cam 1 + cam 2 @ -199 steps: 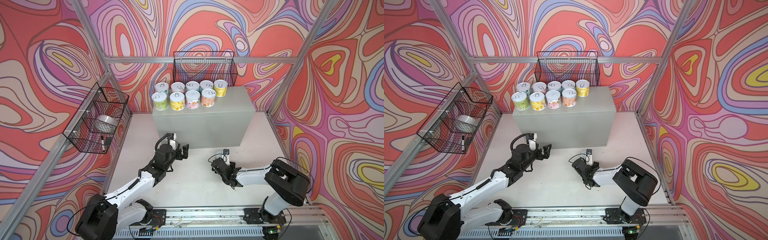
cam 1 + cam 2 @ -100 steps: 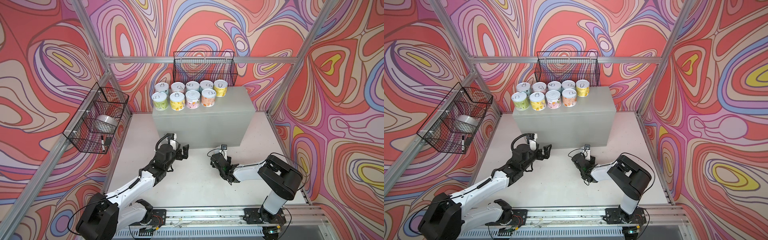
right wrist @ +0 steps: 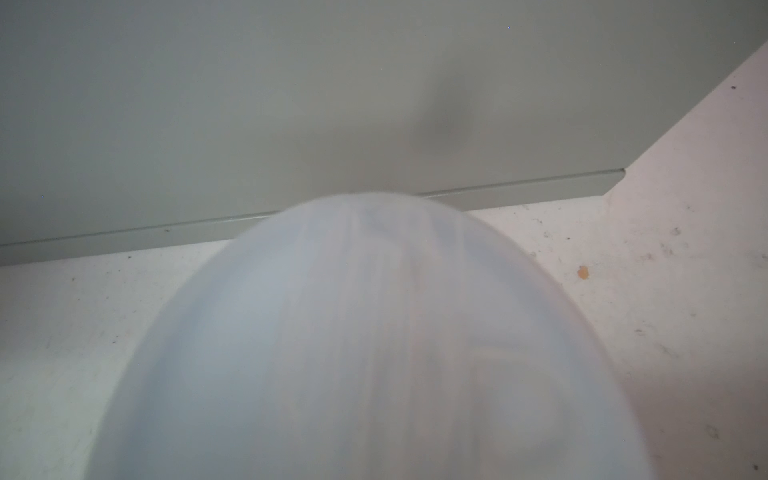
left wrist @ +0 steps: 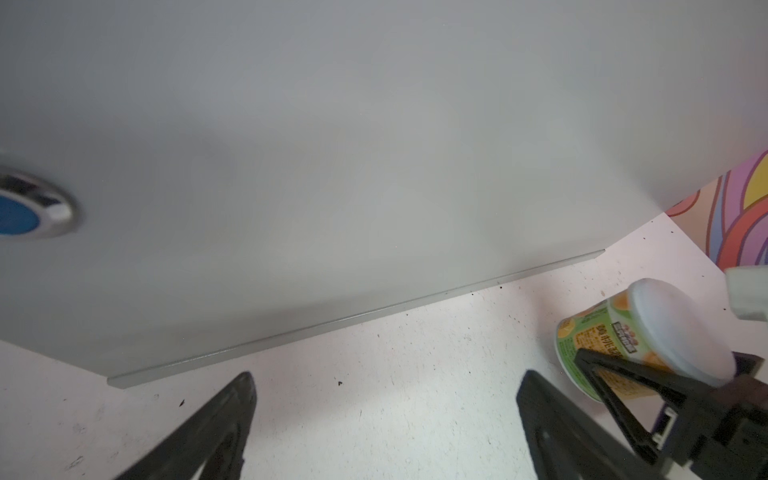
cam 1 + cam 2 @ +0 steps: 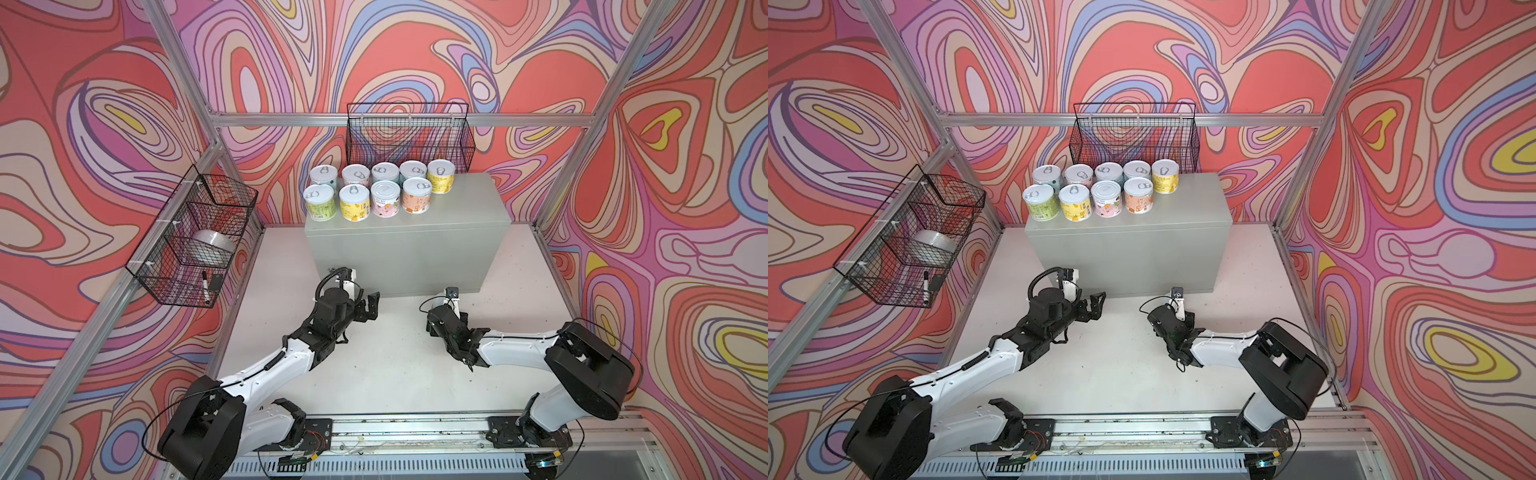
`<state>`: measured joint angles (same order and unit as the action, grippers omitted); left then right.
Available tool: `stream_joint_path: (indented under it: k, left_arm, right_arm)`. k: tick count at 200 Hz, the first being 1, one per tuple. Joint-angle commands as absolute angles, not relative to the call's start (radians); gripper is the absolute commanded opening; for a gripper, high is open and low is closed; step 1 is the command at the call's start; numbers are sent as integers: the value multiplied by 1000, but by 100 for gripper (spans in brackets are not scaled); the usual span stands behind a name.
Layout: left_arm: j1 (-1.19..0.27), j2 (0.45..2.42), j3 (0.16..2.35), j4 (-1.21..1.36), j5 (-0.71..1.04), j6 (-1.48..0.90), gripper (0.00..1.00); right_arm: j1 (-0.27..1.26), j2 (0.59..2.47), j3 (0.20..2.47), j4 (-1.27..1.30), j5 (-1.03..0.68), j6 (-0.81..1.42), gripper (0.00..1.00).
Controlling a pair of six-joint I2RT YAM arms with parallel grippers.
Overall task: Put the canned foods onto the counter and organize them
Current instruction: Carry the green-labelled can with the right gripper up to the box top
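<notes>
Grey surface (image 5: 457, 208) carrying nine cans (image 5: 385, 199) in two rows, wire basket (image 5: 409, 137) behind. Right claw (image 5: 436, 307) pinches the tenth, a green can (image 4: 582, 340), on the floor (image 5: 395, 365) just before the surface's front; left claw (image 5: 370, 305), spread, faces the same front.

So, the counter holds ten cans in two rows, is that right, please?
Not quite: both top views show nine cans in two rows on the counter. The left wrist view shows the tenth can in the right claw.
</notes>
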<state>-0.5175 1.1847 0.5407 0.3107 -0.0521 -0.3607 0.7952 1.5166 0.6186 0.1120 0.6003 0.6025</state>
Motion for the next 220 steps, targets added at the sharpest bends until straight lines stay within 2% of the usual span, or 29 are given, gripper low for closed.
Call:
stream_joint_path:
  k: [1,77,104,167,220]
  left_arm:
    - [-520,1172,560,321,-46,-369,100]
    - [-520,1181,561,328,-37,-373,100]
    - [-520,1191,566,336,-29,-373,100]
    - [-520,1171,557,333,-33,-374,100]
    - [-520,1177,556,340,-22,-377,100]
  right_arm:
    - [812,1414,646,16,617,597,0]
    - [901,1128,846,-497,626,627,0]
    - [910,1074,938,-587,567,590,0]
    - [923,1070,1215,-826,556,549,0]
    - [931,1102,1390,-857,621,453,0]
